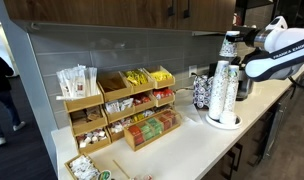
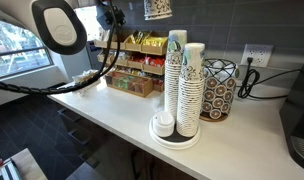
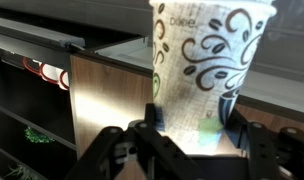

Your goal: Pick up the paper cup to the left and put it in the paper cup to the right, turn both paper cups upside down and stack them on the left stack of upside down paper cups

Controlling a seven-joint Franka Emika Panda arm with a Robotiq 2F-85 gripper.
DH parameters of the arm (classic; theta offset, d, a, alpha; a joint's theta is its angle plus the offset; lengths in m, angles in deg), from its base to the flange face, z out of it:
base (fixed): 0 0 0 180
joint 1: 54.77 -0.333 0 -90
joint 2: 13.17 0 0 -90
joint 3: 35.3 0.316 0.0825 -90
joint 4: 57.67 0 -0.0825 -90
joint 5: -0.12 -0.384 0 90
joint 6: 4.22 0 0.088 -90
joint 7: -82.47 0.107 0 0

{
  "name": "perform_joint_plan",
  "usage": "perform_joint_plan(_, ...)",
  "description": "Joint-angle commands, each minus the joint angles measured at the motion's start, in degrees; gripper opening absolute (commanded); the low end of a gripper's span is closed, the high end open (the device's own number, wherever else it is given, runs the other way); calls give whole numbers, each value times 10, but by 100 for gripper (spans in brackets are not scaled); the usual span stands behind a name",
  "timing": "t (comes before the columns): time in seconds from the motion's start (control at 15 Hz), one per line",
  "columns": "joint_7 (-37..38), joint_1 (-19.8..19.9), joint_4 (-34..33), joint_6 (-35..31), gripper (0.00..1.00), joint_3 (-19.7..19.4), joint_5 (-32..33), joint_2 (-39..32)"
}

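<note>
Hovering above the surface (image 2: 112, 115), I judge the pick-up step is done: the cup stacks (image 2: 182, 85) stand at its right end, and a patterned paper cup (image 3: 212, 60) sits right before my end effector (image 3: 192, 145). I am clenched on it; next I must set it down on a stack, then let go.

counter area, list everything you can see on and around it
cup stacks: at least two, white and dark-patterned, on the tray
tray: one, white, near the counter's front edge
wire basket: one, black, beside the stacks
wooden organiser: one, tan, holding packets, along the wall
wall outlet: one, white, behind the basket
patterned cup: one, white with dark swirls, close to the wrist camera
person: one, dark clothes, background
arm: one, white, above the counter
end effector: one, black, fingers either side of the patterned cup, gripping it
</note>
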Motion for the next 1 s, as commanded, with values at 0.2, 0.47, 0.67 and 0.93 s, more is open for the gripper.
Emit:
perform_joint_plan(0.2, -101, 37, -34, -26, 42, 52, -117, -63)
perform_joint_plan(0.47, -117, 36, -52, -27, 42, 57, -163, -91)
perform_joint_plan(0.67, -105, 29, -66, -26, 42, 58, -173, -103)
perform_joint_plan(0.93, -106, 29, -74, -27, 42, 60, -176, -116)
